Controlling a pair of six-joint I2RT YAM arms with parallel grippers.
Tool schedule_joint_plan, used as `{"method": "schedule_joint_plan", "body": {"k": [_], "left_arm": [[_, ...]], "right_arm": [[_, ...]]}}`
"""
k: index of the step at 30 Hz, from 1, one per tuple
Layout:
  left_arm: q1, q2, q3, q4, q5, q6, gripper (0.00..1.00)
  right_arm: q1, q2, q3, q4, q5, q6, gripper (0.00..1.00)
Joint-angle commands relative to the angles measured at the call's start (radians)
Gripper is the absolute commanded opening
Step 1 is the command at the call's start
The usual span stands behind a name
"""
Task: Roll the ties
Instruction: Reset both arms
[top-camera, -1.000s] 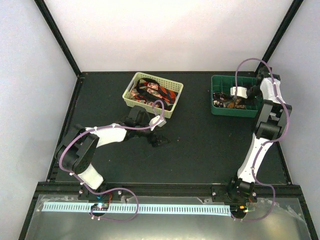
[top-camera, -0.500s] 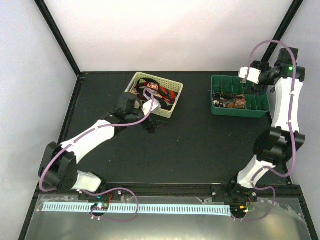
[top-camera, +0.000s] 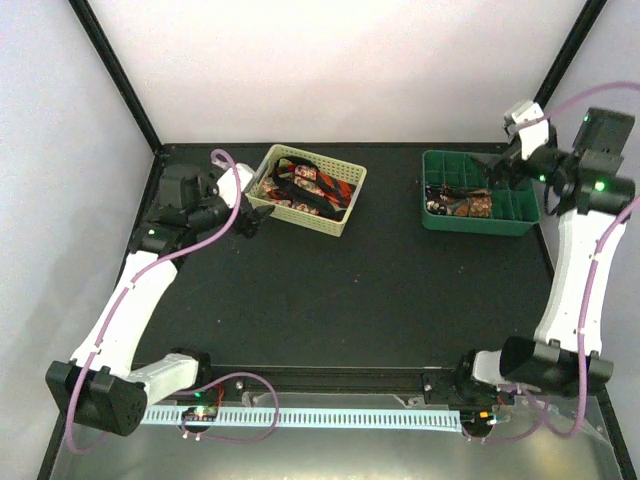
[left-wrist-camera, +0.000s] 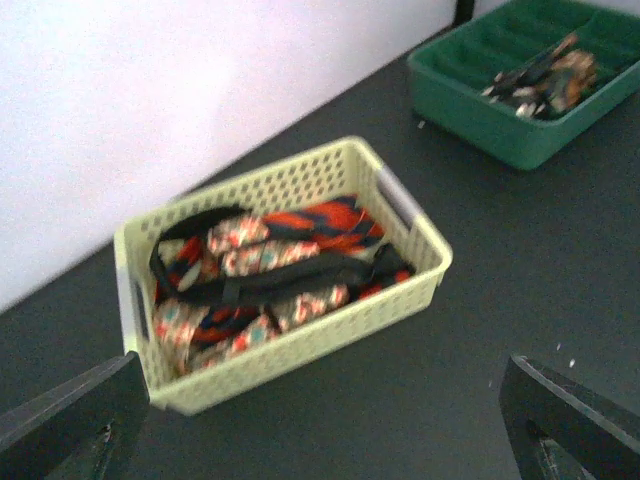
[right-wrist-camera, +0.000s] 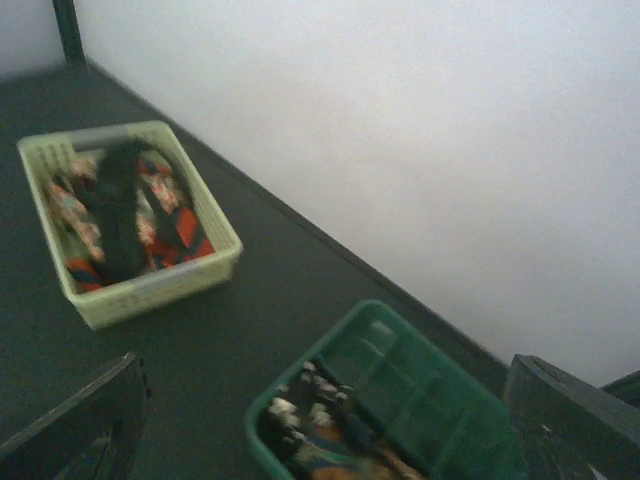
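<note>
Several red-and-black patterned ties (top-camera: 305, 185) lie bunched in the pale yellow basket (top-camera: 300, 222). They also show in the left wrist view (left-wrist-camera: 270, 270) and the right wrist view (right-wrist-camera: 120, 215). Rolled ties (top-camera: 462, 205) sit in the left end of the green divided tray (top-camera: 505, 225), seen also from the right wrist (right-wrist-camera: 320, 430). My left gripper (top-camera: 257, 215) hangs open and empty just left of the basket (left-wrist-camera: 300, 345). My right gripper (top-camera: 492, 168) is open and empty, raised above the tray's back right.
The black table is bounded by black frame posts and white walls at the back and sides. In the left wrist view the green tray (left-wrist-camera: 480, 115) stands far right of the basket. In the right wrist view the basket (right-wrist-camera: 150, 290) is left of the tray (right-wrist-camera: 440, 400).
My left gripper has drawn back from the table in front of the basket to the basket's left side. My right arm has lifted up and to the right, away from the tray.
</note>
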Motion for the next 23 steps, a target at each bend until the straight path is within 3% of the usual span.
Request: {"method": "schedule_joint_plan", "body": {"k": [1, 7, 12, 16, 23], "left_arm": [[0.101, 0.031, -0.021, -0.188, 0.041, -0.014, 0.99], [0.204, 0.060, -0.171, -0.143, 0.042, -0.076, 0.99], [0.213, 0.028, -0.256, -0.120, 0.004, -0.075, 0.99], [0.216, 0.013, -0.282, -0.110, -0.012, -0.074, 0.99], [0.215, -0.014, -0.299, -0.077, -0.055, -0.095, 0.99]], "right_arm": [[0.013, -0.143, -0.295, 0.194, -0.070, 0.429, 1.00], [0.056, -0.332, -0.756, 0.412, -0.074, 0.606, 1.00], [0.093, -0.419, -0.979, 0.494, -0.047, 0.626, 1.00], [0.144, -0.443, -1.085, 0.518, 0.027, 0.602, 1.00], [0.236, -0.458, -1.098, 0.513, 0.149, 0.558, 1.00]]}}
